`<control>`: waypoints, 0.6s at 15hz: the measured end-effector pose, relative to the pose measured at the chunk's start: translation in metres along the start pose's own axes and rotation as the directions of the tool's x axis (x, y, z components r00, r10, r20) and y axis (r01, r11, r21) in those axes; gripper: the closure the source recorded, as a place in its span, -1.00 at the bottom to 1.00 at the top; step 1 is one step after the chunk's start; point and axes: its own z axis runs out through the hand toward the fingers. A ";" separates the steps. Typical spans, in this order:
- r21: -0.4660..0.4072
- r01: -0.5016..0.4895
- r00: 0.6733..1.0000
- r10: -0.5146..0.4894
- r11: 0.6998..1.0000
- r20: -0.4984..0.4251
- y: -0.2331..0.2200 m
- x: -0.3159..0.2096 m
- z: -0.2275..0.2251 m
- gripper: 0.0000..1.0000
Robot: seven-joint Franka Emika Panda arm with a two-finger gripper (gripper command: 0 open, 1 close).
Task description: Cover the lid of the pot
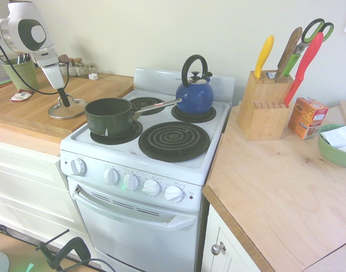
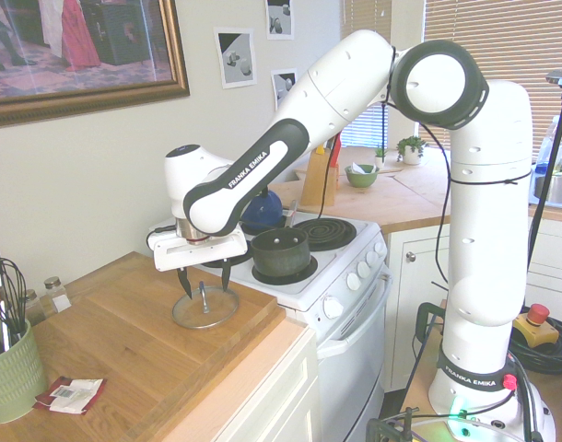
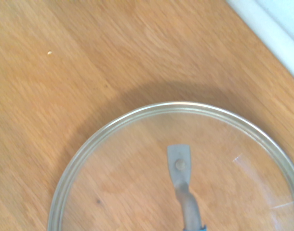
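The stove (image 1: 161, 150) stands between two wooden benches, and the pot (image 1: 109, 116) sits uncovered on its front burner nearest the left bench (image 1: 25, 110), its long handle (image 1: 157, 106) pointing toward the back of the stove, toward the blue kettle (image 1: 194, 93). The lid (image 2: 205, 309) lies flat on that bench, close to the stove's edge and well apart from the pot.

The arm reaches down over the lid, and the jaws (image 2: 204, 276) are spread, one finger on each side of the lid's upright handle (image 2: 204, 296) without pinching it yet, as far as the second exterior view shows. The wrist view looks straight down through the glass onto the bench's wood, with the metal rim (image 3: 89, 139) curving round.

Several things could go wrong from here, I judge. The handle is thin and stands narrow between the fingers, so if the jaws close off-centre they may push it sideways and slide the lid across the smooth wood rather than grip it. A grip taken on such a small handle may let the heavy glass tilt or swing once lifted. The lid is about as wide as the pot, so a tilted or off-centre descent could catch the pot's rim, leave the lid sitting crooked, or nudge the pot on its burner. The carry also passes over the stove's raised edge, which a low lid could strike.
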 end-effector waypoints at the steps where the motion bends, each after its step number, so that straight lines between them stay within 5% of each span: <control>1: 0.000 -0.001 1.000 0.001 1.000 0.000 0.000 0.001 0.000 1.00; 9: -0.008 0.006 1.000 -0.006 1.000 0.003 0.001 -0.005 0.003 1.00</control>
